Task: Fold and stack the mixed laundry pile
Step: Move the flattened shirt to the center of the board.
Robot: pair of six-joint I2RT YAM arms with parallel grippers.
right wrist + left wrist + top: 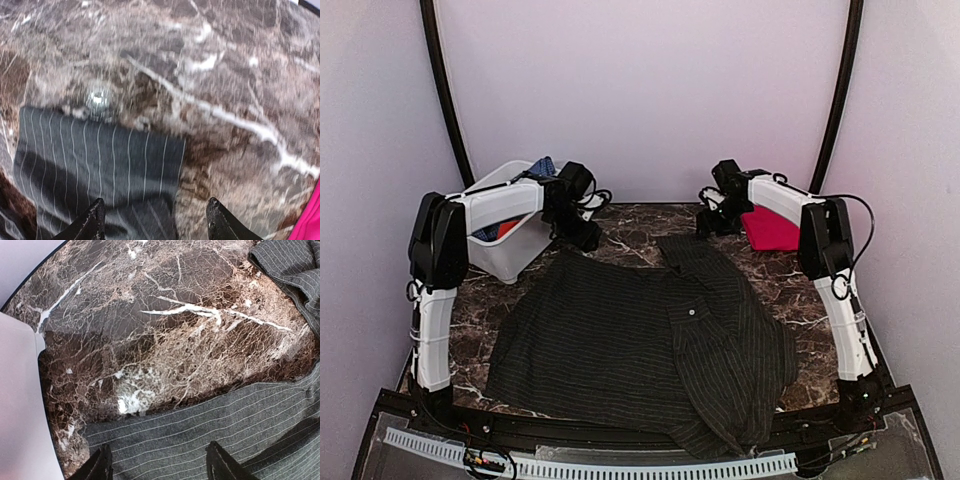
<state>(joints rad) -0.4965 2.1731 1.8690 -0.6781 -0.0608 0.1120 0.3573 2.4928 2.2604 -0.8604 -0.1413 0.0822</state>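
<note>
The dark pinstriped shirt (640, 340) is lying spread across the middle of the marble table (630, 228), its body reaching toward the left and a folded, buttoned part running down the right side to the near edge. One narrow striped end is pointing toward the far side, where the right arm is working.

The left gripper (160, 462) is hovering over the shirt's far-left edge, just beside the white bin (510, 258). Its two fingers are standing apart, with only striped cloth and bare marble showing between them — nothing is being gripped. The right gripper (155, 220) is hanging over the narrow striped end at the far side, and its jaws are likewise standing open and holding nothing. In the blurred right wrist view it is hard to tell whether the fingertips are touching the fabric.

The red cloth (770, 230) is lying at the far right of the table, behind the right arm and apart from the shirt. In the bin at the far left, a blue checked garment (545, 165) is peeking over the rim, and an orange piece (507, 228) is showing lower down — both partly hidden by the left arm.
</note>
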